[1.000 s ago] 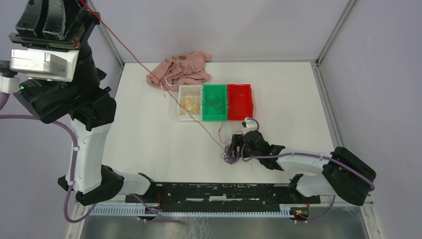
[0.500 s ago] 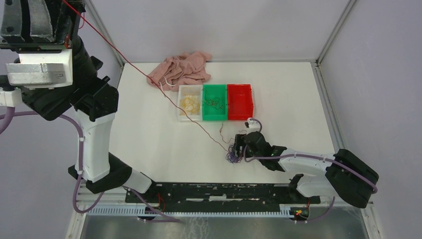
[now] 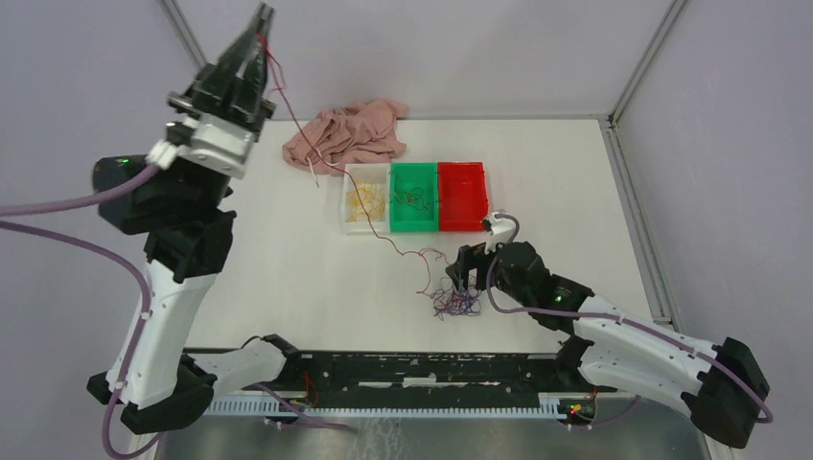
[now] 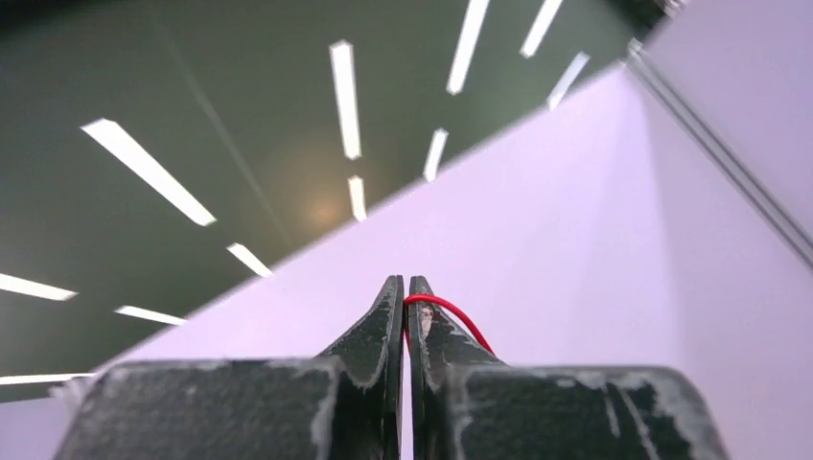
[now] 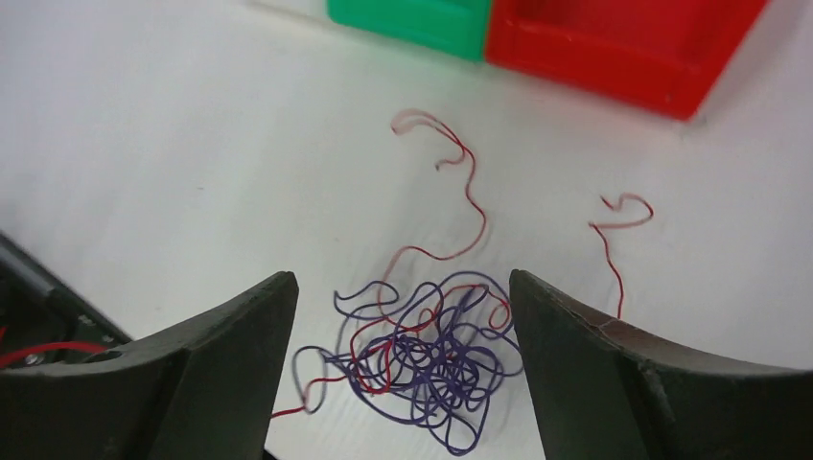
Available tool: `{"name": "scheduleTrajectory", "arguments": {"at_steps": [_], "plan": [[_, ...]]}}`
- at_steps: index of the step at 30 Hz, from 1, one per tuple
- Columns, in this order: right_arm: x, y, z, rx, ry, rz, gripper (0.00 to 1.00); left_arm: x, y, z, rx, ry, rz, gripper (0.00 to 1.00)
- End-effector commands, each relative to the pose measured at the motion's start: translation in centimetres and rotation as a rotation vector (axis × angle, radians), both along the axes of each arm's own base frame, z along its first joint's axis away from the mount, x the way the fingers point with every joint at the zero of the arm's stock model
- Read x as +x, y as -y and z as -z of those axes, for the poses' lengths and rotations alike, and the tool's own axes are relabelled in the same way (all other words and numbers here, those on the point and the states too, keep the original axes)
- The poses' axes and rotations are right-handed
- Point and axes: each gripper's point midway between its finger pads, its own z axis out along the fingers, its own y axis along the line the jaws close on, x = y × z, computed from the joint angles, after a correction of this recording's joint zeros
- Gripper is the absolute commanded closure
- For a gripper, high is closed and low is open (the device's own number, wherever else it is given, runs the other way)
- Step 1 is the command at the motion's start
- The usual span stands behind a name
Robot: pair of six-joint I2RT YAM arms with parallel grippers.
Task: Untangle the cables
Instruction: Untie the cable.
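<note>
tangle (image 3: 453,303) of purple and red cables on white table (image 3: 288,259), at 6 o'clock of red bin (image 3: 462,196). right gripper (image 3: 467,280) close by at 1 o'clock of it, jaws spread wide, holding nothing; in wrist view, tangle framed between both fingers (image 5: 240,331). left gripper (image 3: 259,27) raised high at 10 o'clock of pink garment (image 3: 350,134), jaws pinched tight on red cable (image 4: 443,304). same red cable trailing toward 5 o'clock, past garment and clear bin (image 3: 367,228), down to tangle. yellow cables (image 3: 367,199) inside clear bin, thin dark strands inside green bin (image 3: 413,228).
</note>
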Motion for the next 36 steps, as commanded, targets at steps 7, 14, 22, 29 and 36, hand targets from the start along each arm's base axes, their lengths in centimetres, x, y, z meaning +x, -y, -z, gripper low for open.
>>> {"name": "scheduleTrajectory", "arguments": {"at_steps": [7,14,22,29,36], "plan": [[-3.1,-4.9,-7.3,0.080,0.155,-0.435,0.14,6.1,5.1,12.2,0.196,-0.355,0.085,0.97],[-5.1,-7.7,-9.0,0.224,0.144,-0.589,0.17,8.5,3.8,19.7,0.231,-0.568,-0.027,0.97],[-7.0,-10.9,-7.8,0.299,0.007,-0.750,0.18,8.7,3.3,26.5,0.272,-0.717,-0.051,0.97],[-7.6,-12.3,-6.0,0.342,-0.094,-0.800,0.24,9.1,2.8,26.3,0.284,-0.715,-0.093,0.97],[-8.9,-13.3,-4.8,0.362,-0.135,-0.842,0.22,9.8,2.3,26.4,0.278,-0.706,-0.144,0.97]]}}
